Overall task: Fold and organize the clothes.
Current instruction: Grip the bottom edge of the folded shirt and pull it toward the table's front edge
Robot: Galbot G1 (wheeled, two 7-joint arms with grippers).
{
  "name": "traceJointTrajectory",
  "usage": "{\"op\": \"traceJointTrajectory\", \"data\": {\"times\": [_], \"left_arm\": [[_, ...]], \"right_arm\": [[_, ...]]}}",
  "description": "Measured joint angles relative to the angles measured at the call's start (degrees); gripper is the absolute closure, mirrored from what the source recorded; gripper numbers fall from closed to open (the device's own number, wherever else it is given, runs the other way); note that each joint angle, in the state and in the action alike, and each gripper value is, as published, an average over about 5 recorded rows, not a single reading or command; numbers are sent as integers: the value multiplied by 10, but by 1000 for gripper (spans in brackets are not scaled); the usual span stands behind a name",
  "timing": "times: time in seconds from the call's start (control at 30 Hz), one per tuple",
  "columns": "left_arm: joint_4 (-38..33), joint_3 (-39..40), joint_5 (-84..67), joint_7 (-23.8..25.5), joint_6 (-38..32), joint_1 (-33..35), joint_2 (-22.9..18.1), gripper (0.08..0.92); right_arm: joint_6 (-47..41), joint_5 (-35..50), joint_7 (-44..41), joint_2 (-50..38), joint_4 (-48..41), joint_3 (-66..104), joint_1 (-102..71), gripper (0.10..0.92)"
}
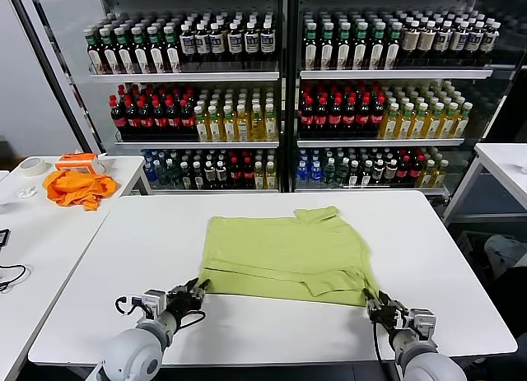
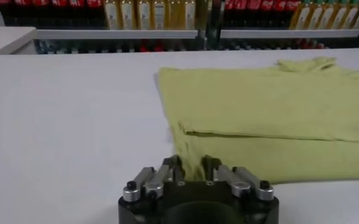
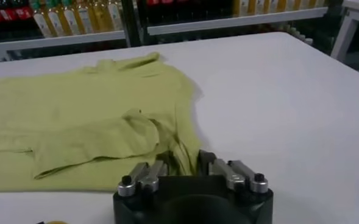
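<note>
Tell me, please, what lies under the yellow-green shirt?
Under the shirt only the white table shows around its edges. Whatever lies directly beneath is covered by the fabric and cannot be seen.

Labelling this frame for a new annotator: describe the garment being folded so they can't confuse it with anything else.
Find the large white table in front of the drink shelves. The shirt lies flat at its centre, near edge between the left pincer and right pincer. It is light yellow-green with a small collar, unlike the orange cloth crumpled on the side table.
</note>
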Motion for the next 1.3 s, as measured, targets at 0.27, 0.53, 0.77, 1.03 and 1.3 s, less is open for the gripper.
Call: {"op": "traceJointTrajectory", "data": {"times": [0.27,0.53,0.77,1.03,1.3], "left_arm": [[-14,-7,5,3,2,16,4,917],[-56,-30,21,1,5,67,21,919],[-105,-68,30,-4,2,141,42,919],[-139,-99,42,-3,0,204,49,918],[-172,-116,52,-11,2,234,46,745]], "right_arm": [[-1,-1,-3,-7,25,0,-24,908],[0,-9,-2,-17,77,5,-79,908],[3,-24,2,-19,117,5,-129,908],[16,-39,7,-16,134,-1,-167,866],[16,-45,8,-24,164,19,-190,635]]}}
